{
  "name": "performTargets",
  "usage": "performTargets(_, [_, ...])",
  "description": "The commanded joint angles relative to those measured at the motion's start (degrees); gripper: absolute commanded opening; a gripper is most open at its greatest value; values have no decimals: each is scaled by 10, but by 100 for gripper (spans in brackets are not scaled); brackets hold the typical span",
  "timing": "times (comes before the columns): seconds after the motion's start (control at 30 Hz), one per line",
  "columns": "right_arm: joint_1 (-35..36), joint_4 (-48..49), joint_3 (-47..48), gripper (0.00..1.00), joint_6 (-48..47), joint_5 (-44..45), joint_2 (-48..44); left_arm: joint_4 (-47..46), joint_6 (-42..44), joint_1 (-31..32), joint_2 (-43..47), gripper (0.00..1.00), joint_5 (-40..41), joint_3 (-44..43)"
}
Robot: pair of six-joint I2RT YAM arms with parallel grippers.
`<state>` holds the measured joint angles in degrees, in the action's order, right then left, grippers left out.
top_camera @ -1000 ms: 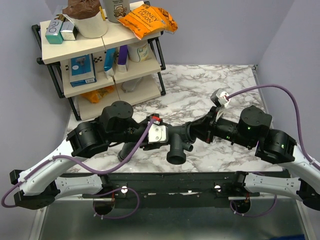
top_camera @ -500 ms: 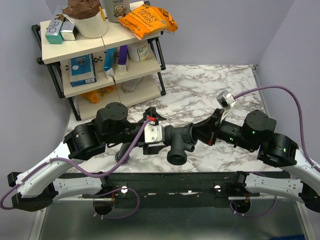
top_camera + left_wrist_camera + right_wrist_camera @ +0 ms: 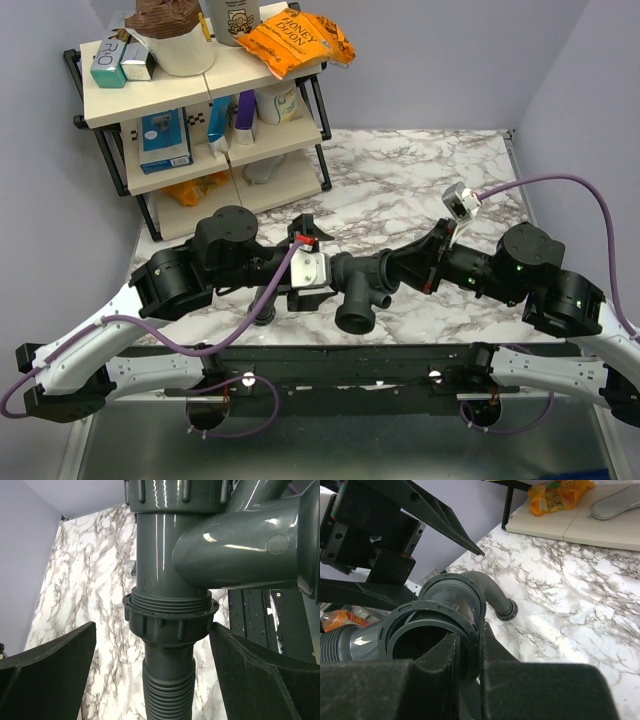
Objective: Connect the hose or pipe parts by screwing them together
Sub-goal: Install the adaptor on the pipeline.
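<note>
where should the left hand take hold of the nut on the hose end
On the ridged outer band of the nut, one finger on each side, coming in along the hose. The open left hand straddles it there; the ridges give purchase for turning, while the smooth pipe above would likely slip.

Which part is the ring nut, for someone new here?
Near the front centre of the marble table is a grey branched fitting. At its left end, where the ribbed hose enters, sits the ring nut: a ridged collar wider than both.
</note>
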<state>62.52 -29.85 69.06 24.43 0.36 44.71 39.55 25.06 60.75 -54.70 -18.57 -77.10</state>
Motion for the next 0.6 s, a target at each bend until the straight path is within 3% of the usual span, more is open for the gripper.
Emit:
performTargets(0.0, [1,30,22,1,8,-24,-14,27,-10,-2,5,99,-33,0])
performTargets(0.1, [1,31,22,1,10,-26,-11,35,-19,-2,10,99,-66,13])
performTargets(0.27, [0,37,20,1,13,-32,-9,-26,-40,-3,18,99,-34,63])
performTargets(0.57, [1,48,6,1,18,-33,-17,-85,-79,-8,9,99,-35,66])
